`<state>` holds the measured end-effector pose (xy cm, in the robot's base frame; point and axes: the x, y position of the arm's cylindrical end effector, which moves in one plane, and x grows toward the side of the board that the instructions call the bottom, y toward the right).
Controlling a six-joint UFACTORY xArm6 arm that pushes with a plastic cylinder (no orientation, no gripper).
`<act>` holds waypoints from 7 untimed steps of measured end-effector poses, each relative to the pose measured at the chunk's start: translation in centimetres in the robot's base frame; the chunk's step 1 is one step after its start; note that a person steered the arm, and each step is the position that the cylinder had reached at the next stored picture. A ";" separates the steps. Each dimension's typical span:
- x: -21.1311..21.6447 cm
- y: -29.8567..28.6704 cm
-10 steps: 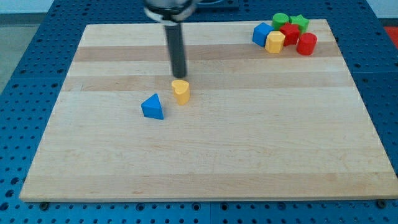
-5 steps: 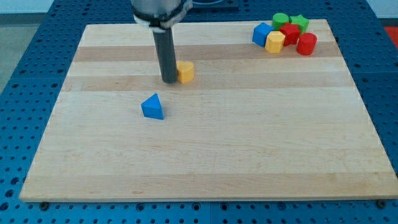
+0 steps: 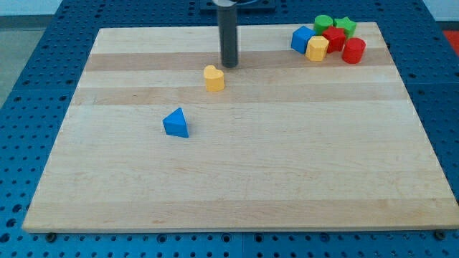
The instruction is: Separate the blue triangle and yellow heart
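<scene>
The blue triangle [image 3: 176, 123] lies left of the board's middle. The yellow heart [image 3: 214, 77] lies apart from it, up and to the right, with a clear gap between them. My tip [image 3: 229, 66] stands just up and right of the yellow heart, close to it but with a small gap showing.
A cluster of blocks sits at the board's top right: a blue block [image 3: 302, 39], a yellow block [image 3: 317, 49], a green cylinder [image 3: 323, 24], a green star [image 3: 346, 26], a red block [image 3: 333, 39] and a red cylinder [image 3: 353, 51].
The yellow heart has moved up the board, away from the blue triangle. My tip went from above the heart to its left side, then to its upper right.
</scene>
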<state>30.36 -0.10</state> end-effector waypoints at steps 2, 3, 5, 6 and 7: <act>3.2 -0.2; 2.4 -1.6; 2.4 -5.7; 3.1 -2.5; 6.5 -0.1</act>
